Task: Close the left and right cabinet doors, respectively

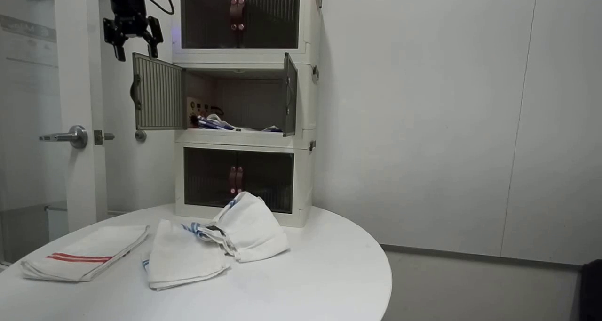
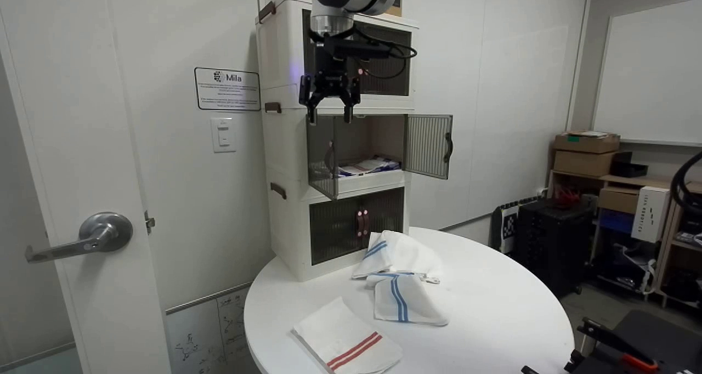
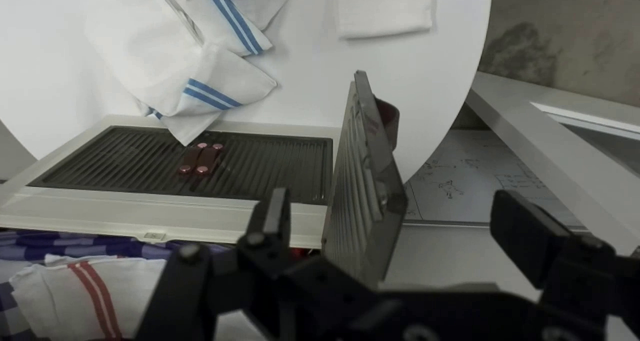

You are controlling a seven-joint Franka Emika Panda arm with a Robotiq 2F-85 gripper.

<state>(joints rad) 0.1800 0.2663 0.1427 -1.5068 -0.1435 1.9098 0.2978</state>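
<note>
My fingers (image 1: 119, 52) are wide apart, holding nothing, upper left in an exterior view. Left door (image 1: 160, 93) hangs open just below, right door (image 1: 290, 95) open too, upper middle. I'd drop past the left one's outer face, then push gently near its handle (image 1: 135, 92).

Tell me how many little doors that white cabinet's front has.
6. Shut: the top left door and top right door, plus the bottom left door and bottom right door, which a cloth partly hides. Open: the middle left door and middle right door. None is wholly hidden.
</note>
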